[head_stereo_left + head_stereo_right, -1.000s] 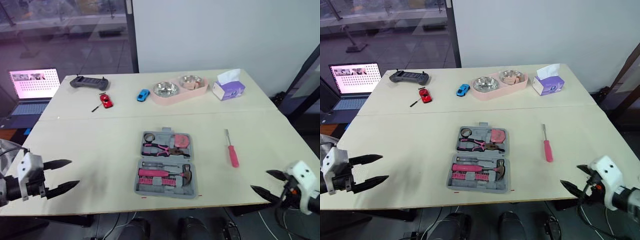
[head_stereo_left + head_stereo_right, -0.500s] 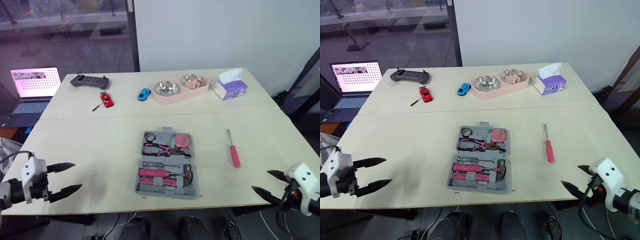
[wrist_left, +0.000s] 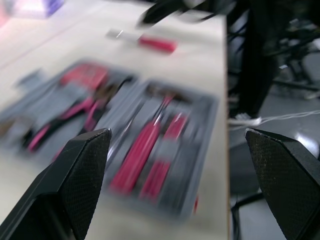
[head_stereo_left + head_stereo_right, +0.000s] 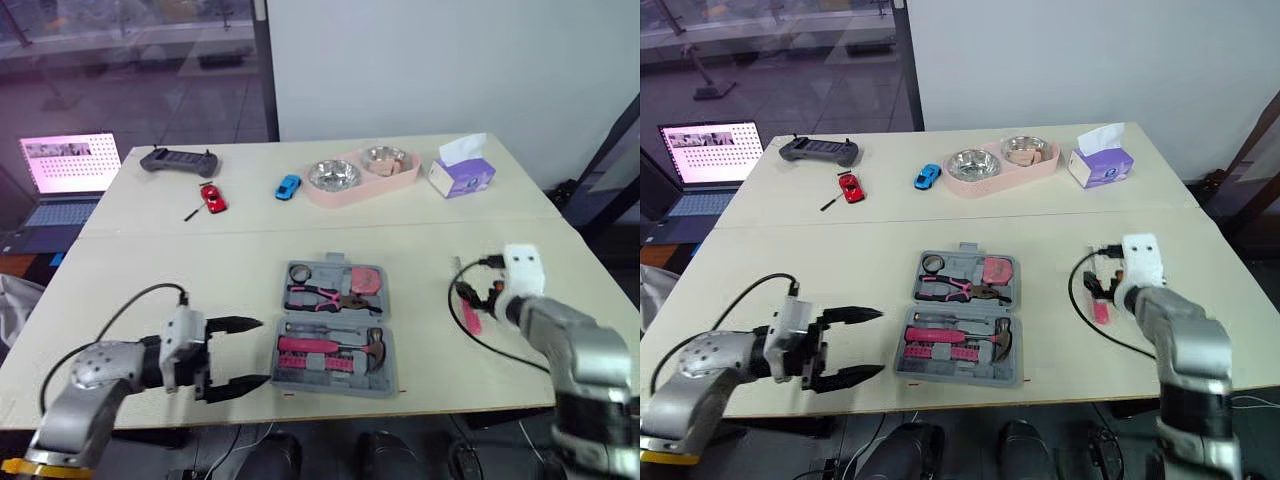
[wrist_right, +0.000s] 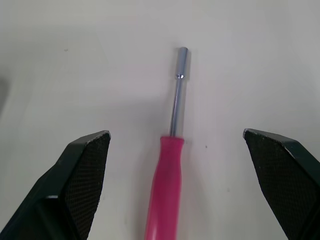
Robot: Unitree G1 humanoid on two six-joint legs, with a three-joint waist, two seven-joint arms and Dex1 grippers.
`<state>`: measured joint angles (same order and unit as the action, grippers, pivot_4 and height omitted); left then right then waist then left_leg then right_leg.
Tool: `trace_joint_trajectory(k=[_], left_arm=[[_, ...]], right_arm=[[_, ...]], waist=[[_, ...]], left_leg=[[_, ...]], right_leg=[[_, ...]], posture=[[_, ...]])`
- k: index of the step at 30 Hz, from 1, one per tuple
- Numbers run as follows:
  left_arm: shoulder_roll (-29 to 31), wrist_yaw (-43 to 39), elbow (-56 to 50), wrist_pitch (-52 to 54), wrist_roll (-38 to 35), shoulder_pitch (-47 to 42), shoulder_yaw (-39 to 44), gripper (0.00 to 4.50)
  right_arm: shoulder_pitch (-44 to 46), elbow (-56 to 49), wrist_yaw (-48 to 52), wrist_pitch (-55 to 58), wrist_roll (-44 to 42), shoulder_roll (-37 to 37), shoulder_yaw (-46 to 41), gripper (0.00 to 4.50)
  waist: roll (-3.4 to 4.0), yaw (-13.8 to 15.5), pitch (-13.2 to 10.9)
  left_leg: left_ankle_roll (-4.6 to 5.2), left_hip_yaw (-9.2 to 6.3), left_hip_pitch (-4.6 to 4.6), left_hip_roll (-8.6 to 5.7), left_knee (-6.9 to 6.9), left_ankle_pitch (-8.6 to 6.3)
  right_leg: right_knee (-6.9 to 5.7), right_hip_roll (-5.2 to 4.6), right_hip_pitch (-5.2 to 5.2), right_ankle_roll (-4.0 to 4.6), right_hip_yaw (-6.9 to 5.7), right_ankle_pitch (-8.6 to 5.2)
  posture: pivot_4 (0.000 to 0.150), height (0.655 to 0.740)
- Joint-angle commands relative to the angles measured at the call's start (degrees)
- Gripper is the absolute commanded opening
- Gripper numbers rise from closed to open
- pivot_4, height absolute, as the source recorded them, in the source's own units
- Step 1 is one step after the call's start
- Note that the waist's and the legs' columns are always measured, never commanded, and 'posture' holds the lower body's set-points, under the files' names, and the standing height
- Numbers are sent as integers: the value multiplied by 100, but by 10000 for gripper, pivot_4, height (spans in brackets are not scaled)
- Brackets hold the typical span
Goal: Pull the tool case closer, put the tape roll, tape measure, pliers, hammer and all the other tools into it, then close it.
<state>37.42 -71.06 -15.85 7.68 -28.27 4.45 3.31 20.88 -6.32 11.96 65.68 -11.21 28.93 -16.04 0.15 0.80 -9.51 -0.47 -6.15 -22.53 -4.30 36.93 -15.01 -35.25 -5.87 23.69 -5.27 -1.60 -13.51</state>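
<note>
Both arms are in close now, no longer parked out wide of the tool case [image 4: 332, 330]. The left gripper [image 4: 262, 350] sits just left of the case, fingers spread and empty. The right gripper [image 5: 175, 133] hangs over the pink screwdriver [image 5: 167, 185], which lies loose to the right of the case, with fingers wide apart and gripping nothing. The case lies open and already loaded, so I'd say the pick of this last stray is starting.

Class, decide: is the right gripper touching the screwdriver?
Apart. The right wrist view shows the right gripper open, one finger on each side of the screwdriver, with bare table between each finger and the handle.
</note>
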Motion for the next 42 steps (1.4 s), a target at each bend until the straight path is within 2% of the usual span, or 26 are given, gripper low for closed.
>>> trace_joint_trajectory(k=[1,12,16,21,25,31,34,38,42], left_arm=[[-10,77,-91,-29,-37,-16,-33,45000],[-44,200,-38,-370,100,202,-81,45000],[-7,298,-130,-320,110,228,-60,45000],[32,340,-121,-293,89,175,-72,45000],[45,283,9,-356,89,147,-54,45000],[65,149,228,-496,99,138,-44,45000],[73,113,287,-536,97,122,-51,45000],[77,73,335,-553,83,86,-49,45000],[73,41,399,-583,95,39,-56,45000]], right_arm=[[319,600,-63,122,115,126,74,44795],[1000,2097,162,-7,196,136,586,44795],[1002,2181,174,-91,217,71,656,32719],[937,1958,136,118,127,33,556,6578],[734,1272,67,495,8,-68,374,6578],[-15,-1497,-342,2200,-167,-1097,217,6578],[-345,-2327,-595,2633,-40,-1604,319,6578],[-762,-2805,-867,2674,113,-2088,477,6578],[-1133,-2620,-954,2366,248,-2048,712,6578]], waist=[[1,-8,-1],[6,-77,-4],[6,-97,-3],[4,-99,-2],[5,-62,-3],[14,-52,-8],[15,-44,-8],[15,-17,-8],[15,-24,-8]], left_leg=[[1,-1,0,0,-5,0],[3,7,17,4,8,1],[3,7,18,5,9,1],[3,5,18,4,10,1],[3,1,16,4,7,1],[3,-5,8,12,-2,1],[3,-6,6,14,0,1],[1,-5,6,10,2,0],[1,-3,6,7,2,0]], right_leg=[[0,1,1,0,-2,0],[-1,18,-19,-1,-5,1],[-2,23,-19,-2,-7,2],[-2,22,-22,-2,-6,2],[-2,23,-18,-2,-5,2],[-16,26,2,-5,0,3],[-20,26,7,-2,2,2],[-15,29,6,-1,-2,1],[-8,27,7,-2,-4,1]], posture=[[1500,7370],[1500,7370],[1500,7370],[1500,7370],[1500,7370],[1500,7370],[1500,7370],[1500,7370],[1500,7370]])
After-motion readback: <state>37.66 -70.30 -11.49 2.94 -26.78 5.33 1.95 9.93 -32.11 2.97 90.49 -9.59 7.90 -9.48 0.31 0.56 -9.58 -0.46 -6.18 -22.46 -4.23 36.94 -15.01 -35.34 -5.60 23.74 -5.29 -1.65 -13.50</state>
